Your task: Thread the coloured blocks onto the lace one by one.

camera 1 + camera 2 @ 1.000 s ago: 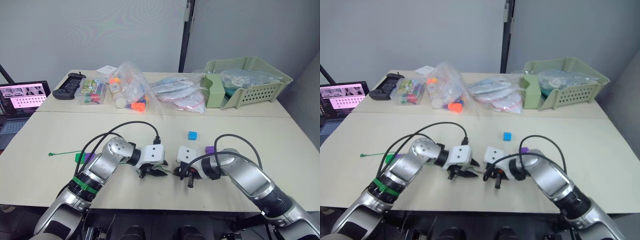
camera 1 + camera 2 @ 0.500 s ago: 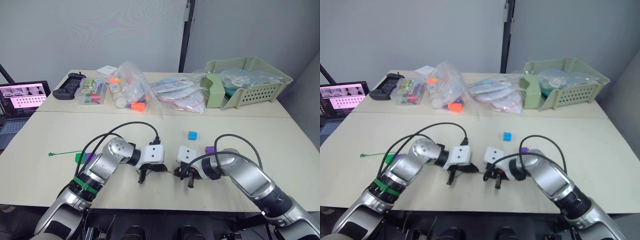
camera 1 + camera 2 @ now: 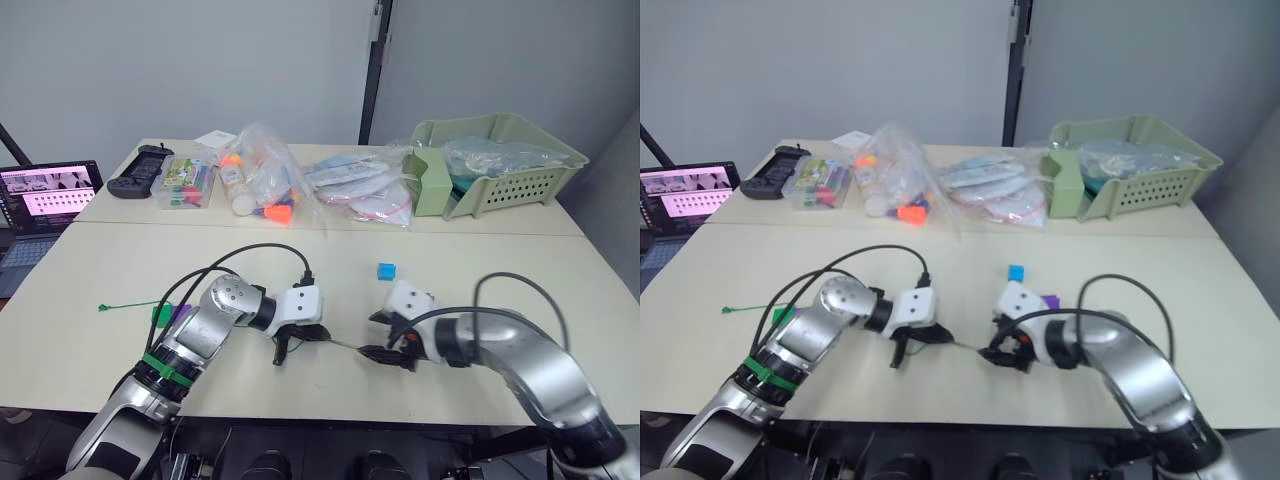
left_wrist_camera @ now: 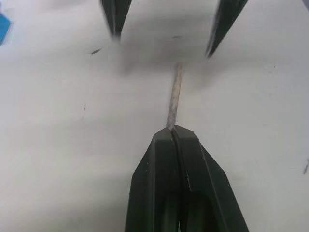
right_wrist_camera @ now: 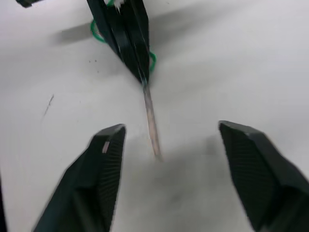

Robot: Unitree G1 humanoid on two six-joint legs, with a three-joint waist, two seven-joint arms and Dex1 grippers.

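I am in a lab or office test room: plain grey walls, a cream laminate worktop (image 3: 120, 270), an open laptop (image 3: 45, 205) showing camera feeds, a black handheld controller (image 3: 138, 172), and a pale green plastic basket (image 3: 500, 165).

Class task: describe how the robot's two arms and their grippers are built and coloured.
Both arms are silver metal with white housings before the wrists and looping black cables. The left arm wears a green band. The left gripper and right gripper each have two black, tapering fingers.

Even bright light, wrist views blurred
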